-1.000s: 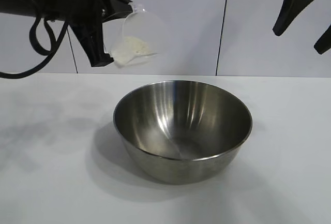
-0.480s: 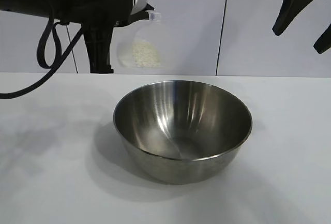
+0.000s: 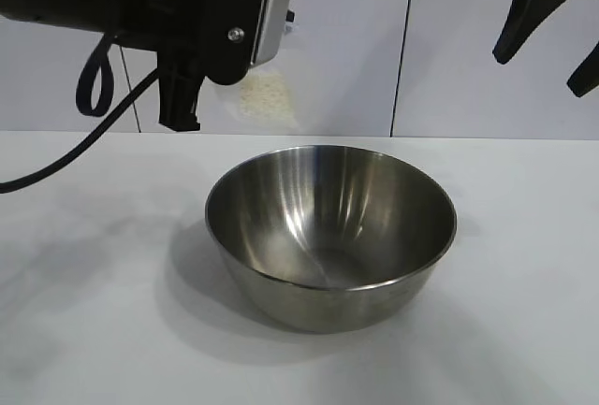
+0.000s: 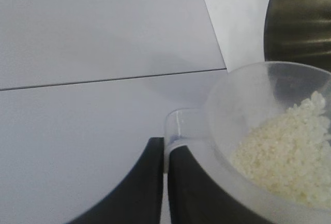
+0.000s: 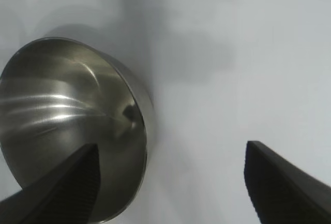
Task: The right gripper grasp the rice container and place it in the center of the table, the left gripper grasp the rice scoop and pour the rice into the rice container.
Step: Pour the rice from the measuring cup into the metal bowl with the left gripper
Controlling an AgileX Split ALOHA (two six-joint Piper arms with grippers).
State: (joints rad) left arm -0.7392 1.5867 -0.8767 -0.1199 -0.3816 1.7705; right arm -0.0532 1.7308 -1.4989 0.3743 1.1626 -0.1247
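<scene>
A plain white matte desk (image 3: 84,330) fills the lower part of the exterior view, and behind its far edge stands a pale wall of flat panels split by thin dark seams.

There is one rice container (image 3: 331,233), one rice scoop (image 4: 269,136) and two hands. The rice container, a shiny steel bowl, sits upright about midway between the desk's left and right edges, and its inside shows only bare metal with no grains in it. The rice scoop, a clear plastic cup, is in the air above the desk behind the bowl's left rim, tilted, with a heap of rice (image 4: 289,157) lying against its wall.

The left hand (image 4: 164,182) is clamped tight on the scoop's side handle, its two black fingers nearly meeting. The right hand (image 3: 552,36) hangs high toward the desk's far right, well clear of the bowl, fingers spread wide and holding nothing.
</scene>
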